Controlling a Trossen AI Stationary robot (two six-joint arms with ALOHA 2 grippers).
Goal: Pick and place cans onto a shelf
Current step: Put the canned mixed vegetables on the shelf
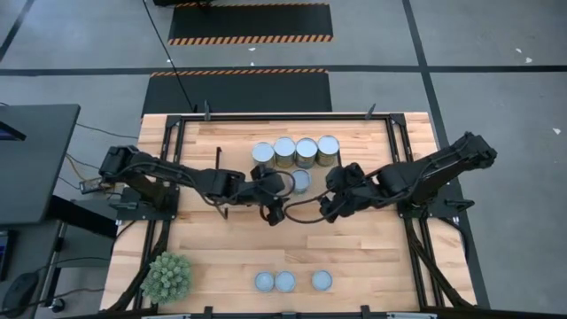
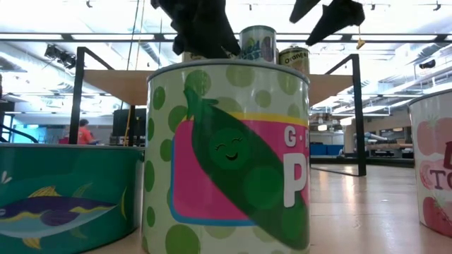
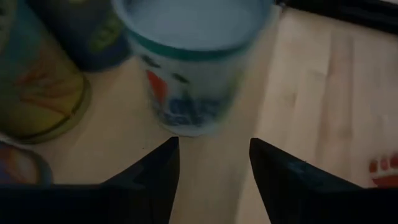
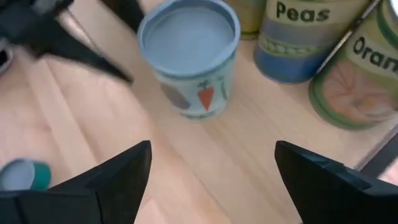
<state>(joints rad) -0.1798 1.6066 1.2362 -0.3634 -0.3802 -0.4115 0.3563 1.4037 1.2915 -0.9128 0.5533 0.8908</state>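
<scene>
I've got one bluish-topped can point(image 1: 301, 181) standing on the shelf point(image 1: 354, 133), in front of the row of four silver-topped cans point(image 1: 295, 151) that line the shelf's far edge. Three more bluish-topped cans point(image 1: 285, 282) wait on the table point(image 1: 372, 257) near its front edge, two touching and one a little apart.

The left gripper point(image 1: 282, 188) sits just beside that lone can, jaws parted and holding nothing; in its wrist view the can point(image 3: 196, 62) stands free beyond the two fingertips. The right gripper point(image 1: 335, 190) hangs on the can's other side, jaws spread wide and empty, the can point(image 4: 189, 56) clear of them in its wrist view too.

My worry here is the pull-out. Both grippers crowd one small can, and a finger swinging sideways could clip it and knock it into the back row or off the board's front edge. The back row is tight, so a nudge there may shunt a neighbour along. The two arms are also close enough to foul each other if they move together.

Each can is sealed, so contents go by labels only: Peas point(image 4: 303, 12) reads clearly, another shows an orange picture point(image 4: 357, 81), and the lone can carries a carrot. At table height a pea-printed can point(image 2: 229, 152) fills the view, with a fish-printed can point(image 2: 67, 194) beside it.
</scene>
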